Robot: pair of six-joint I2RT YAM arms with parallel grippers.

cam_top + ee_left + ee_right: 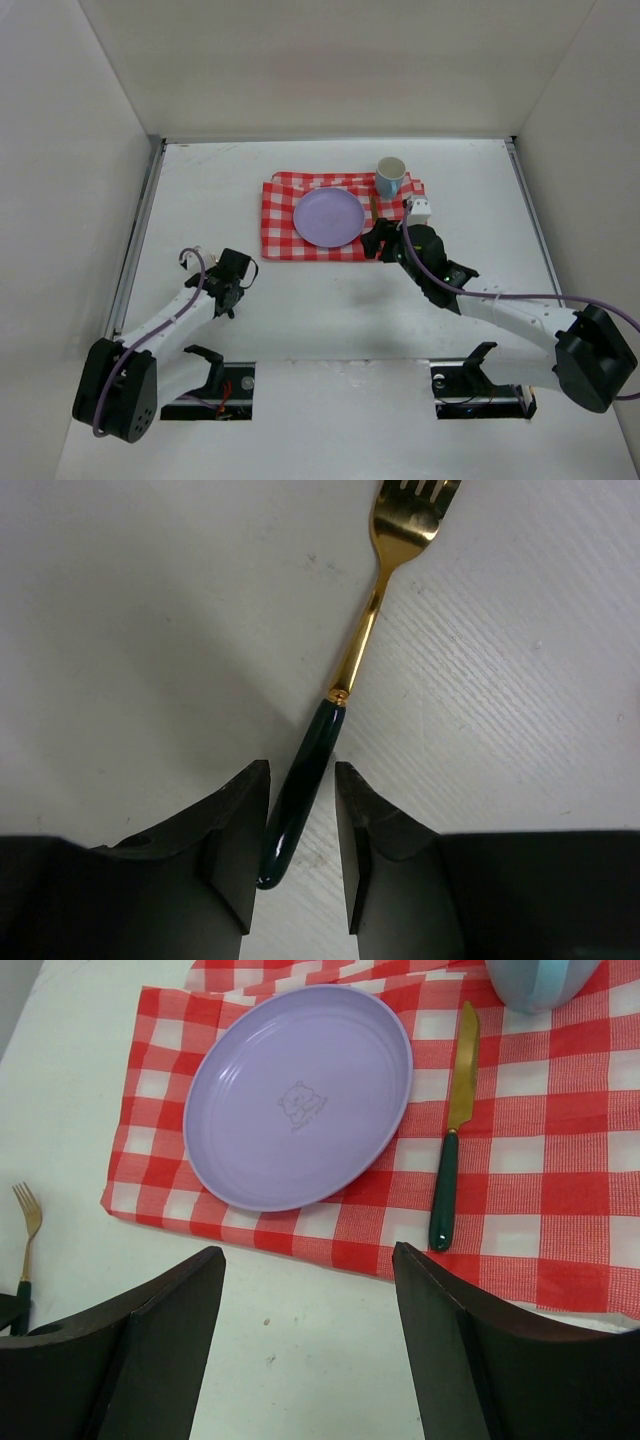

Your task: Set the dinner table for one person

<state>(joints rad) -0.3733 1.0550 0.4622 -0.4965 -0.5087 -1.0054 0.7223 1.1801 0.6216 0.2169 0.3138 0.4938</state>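
Here, left end effector (300,780) sat astride fork (365,630) handle, jaws apart, not visibly clamped. Fork lay flat on desk (330,310), left of cloth (560,1160), tines away, axis slanted. Right end effector (308,1255) open, empty, farther off, near knife (447,1180).

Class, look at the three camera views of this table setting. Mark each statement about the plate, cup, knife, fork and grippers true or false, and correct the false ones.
1. The knife lies on the checked cloth beside the plate. True.
2. The cup stands on the plate. False: it stands on the cloth, beside the plate.
3. The fork lies on the cloth. False: it lies on the bare table, its handle between the fingers of the open left gripper.
4. The right gripper is open and empty. True.
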